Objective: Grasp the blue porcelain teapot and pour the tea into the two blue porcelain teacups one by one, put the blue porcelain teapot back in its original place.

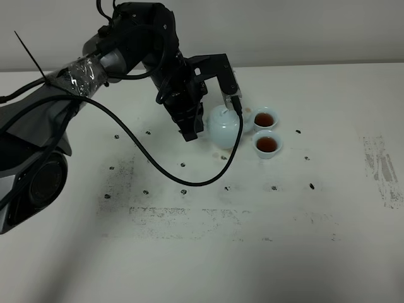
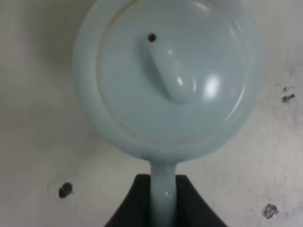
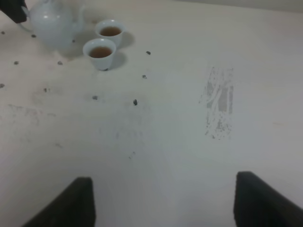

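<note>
White table (image 1: 252, 252): matte top, scuffed, dotted with small dark marks; a grey scraped patch (image 1: 380, 169) on the right side.
Right gripper (image 3: 163, 201): over bare table on the near right, well apart from the crockery; its two dark fingers (image 3: 66, 203) stand wide apart, nothing between them.
Near cup (image 1: 267, 144): pale blue, handleless, holds reddish-brown tea (image 1: 267, 144); stands upright just right of the teapot.
Far cup (image 1: 264, 118): same kind, also holding tea, just behind the near cup.
Blue porcelain teapot (image 1: 225, 125): held upright a little above the table at centre, lid (image 2: 170, 71) on, knob up, close beside both cups.
Left gripper (image 2: 163, 203): at the teapot's left side, reaching in from the far left; black fingers (image 2: 196, 205) clenched on the loop handle (image 2: 164, 189).
Cable (image 1: 158, 165): black, loops across the table in front of the teapot.
</note>
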You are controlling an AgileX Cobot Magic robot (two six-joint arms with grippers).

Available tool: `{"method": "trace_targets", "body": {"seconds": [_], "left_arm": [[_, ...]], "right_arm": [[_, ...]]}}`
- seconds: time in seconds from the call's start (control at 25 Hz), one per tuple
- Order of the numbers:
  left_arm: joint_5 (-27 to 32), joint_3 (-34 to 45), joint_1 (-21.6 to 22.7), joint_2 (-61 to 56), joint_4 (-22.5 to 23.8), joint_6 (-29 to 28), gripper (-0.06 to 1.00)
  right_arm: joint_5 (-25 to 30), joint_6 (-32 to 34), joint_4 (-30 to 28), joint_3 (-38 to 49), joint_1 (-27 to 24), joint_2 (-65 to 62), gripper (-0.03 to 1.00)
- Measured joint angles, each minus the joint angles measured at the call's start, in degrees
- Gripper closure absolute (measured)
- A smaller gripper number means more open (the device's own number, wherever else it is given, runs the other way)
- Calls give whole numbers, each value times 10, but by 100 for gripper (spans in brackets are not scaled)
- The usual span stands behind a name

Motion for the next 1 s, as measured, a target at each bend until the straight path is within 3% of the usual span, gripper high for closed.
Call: {"method": "trace_targets", "body": {"seconds": [0.6,1.0], "left_arm": [[1,2,0,-90,-36,-2,88],[0,124,22,-178,-67,-3,88]], "right_arm": [[0,0,0,0,0,0,38],[0,0,0,0,0,0,38]]}}
